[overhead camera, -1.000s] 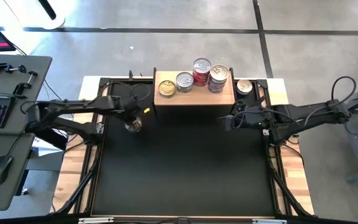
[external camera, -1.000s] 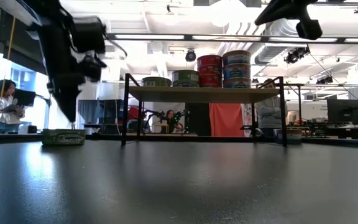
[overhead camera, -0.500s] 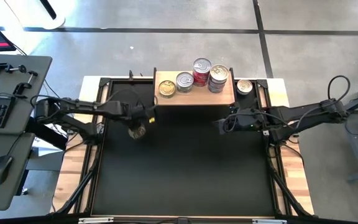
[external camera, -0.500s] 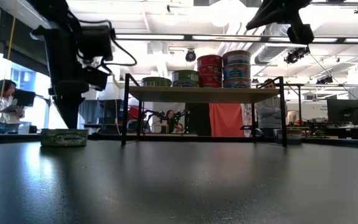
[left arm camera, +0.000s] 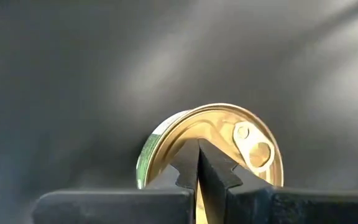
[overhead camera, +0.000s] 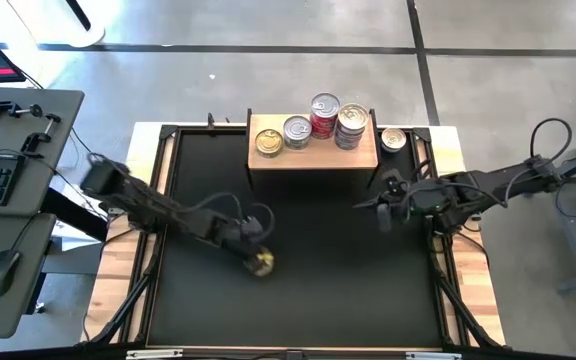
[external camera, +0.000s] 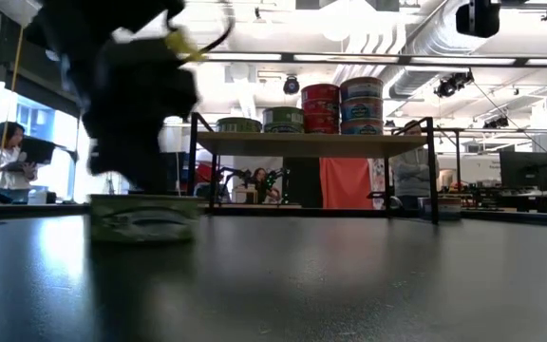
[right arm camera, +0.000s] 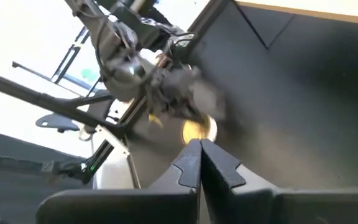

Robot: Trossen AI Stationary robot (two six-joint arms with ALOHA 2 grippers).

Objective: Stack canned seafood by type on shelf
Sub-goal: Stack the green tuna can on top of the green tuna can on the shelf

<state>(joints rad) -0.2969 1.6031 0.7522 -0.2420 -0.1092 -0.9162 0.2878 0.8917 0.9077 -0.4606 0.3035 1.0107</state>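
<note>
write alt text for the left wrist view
The left gripper, fingers shut together, is pressed on the gold lid of a green-labelled can, sliding it across the black mat. The can's pull tab faces the camera.

In the low view the left claw is a dark smear above the green-labelled tin, its fingertips lost in the blur. The left wrist view hides the near half of that tin's gold lid behind the claw's own fingers — its label shows only as a thin sliver. The tins on the shelf are too small for their labels to be read.
</note>
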